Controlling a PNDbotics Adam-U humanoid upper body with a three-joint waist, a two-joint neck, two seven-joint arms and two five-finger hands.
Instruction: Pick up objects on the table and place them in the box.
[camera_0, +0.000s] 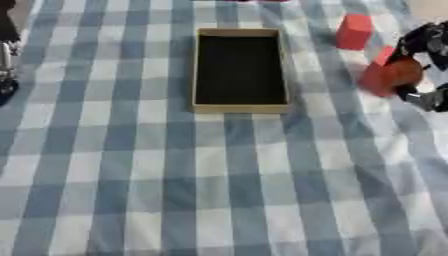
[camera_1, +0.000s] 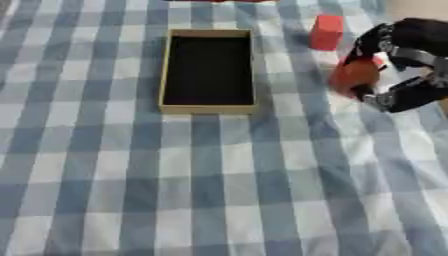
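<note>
Box (camera_0: 240, 107) sits empty mid-counter (camera_0: 131, 175). Right hand (camera_1: 395, 70) curled round orange-red obj (camera_1: 353, 75); could slip w/ a partial grip, or nudge red block (camera_1: 326, 32) nearby.

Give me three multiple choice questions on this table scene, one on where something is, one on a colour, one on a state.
1. Where does the free red block stand?
A. inside the box
B. on the cloth right of the box
C. left of the box

2. What colour is the box's inside?
A. black
B. white
C. red

3. What is the right hand doing?
A. resting flat
B. closed round a red-orange object
C. pressing the box

Answers: 1 B, it sits on the checked cloth past the box's right wall. 2 A, dark floor inside tan walls. 3 B, fingers curl round the object.
</note>
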